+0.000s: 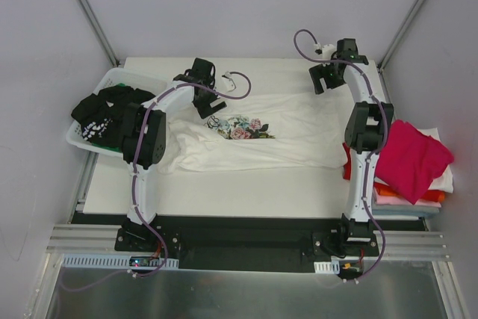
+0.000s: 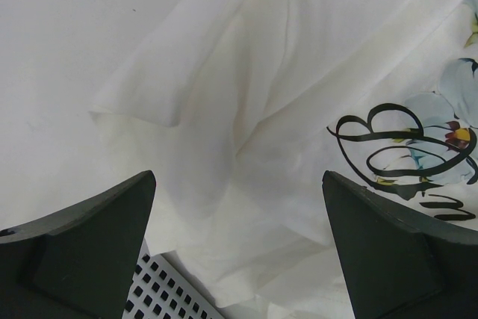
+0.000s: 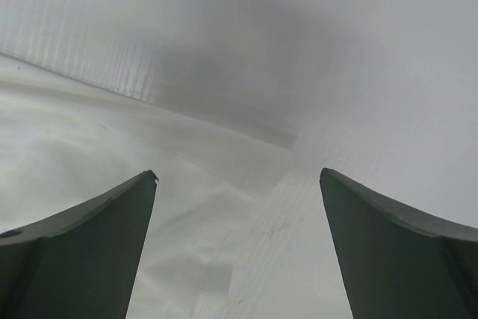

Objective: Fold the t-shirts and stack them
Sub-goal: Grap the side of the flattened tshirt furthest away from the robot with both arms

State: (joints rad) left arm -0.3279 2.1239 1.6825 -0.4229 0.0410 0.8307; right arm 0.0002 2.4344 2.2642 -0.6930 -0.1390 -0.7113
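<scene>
Stack of folded tees (image 1: 414,166) sits at right edge. White floral t-shirt (image 1: 291,136) lies spread mid-table, unfolded. Black tee (image 1: 101,113) waits in basket (image 1: 75,138). Jaws apart, empty on left gripper (image 2: 239,181) and right gripper (image 3: 239,177).

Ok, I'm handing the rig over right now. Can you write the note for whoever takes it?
Left gripper: open, empty, over the left part of the floral shirt, by a sleeve.
Right gripper: open, empty, near that shirt's far right corner.
Things: the floral shirt lies spread out and wrinkled in the middle of the table, not folded. A black shirt sits in the basket on the left. The pile at the right edge has a pink shirt on top and an orange shirt lower down.
Done: the pile on the right.
Left: fold the floral shirt and stack it, then the black one.
</scene>
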